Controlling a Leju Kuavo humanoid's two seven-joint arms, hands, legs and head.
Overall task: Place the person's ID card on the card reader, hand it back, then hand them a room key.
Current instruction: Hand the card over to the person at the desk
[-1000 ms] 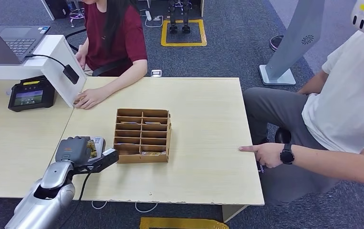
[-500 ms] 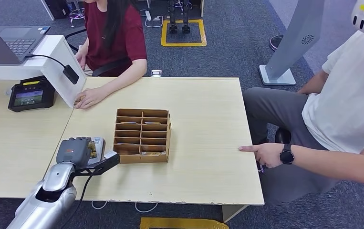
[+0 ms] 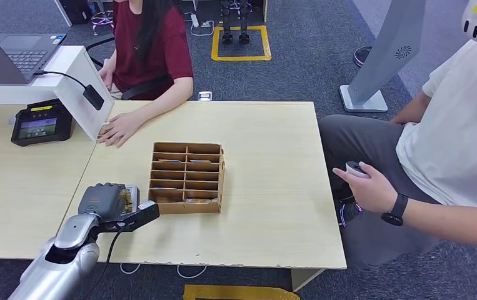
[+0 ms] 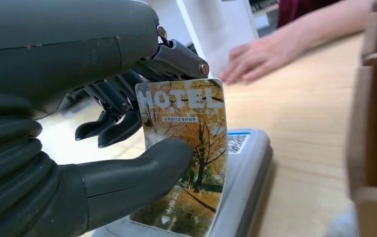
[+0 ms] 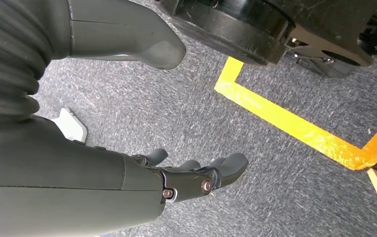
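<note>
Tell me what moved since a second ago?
The person's hand on the right lifted off the table and now holds a small device. The left hand slid slightly toward the box, still holding the card. The hand of the person in the dark red shirt also shifted a little on the table.

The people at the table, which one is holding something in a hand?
The person in the white shirt, seated on the right. That person's hand holds a small pale device. The person in the dark red shirt only rests an empty hand flat on the table.
</note>
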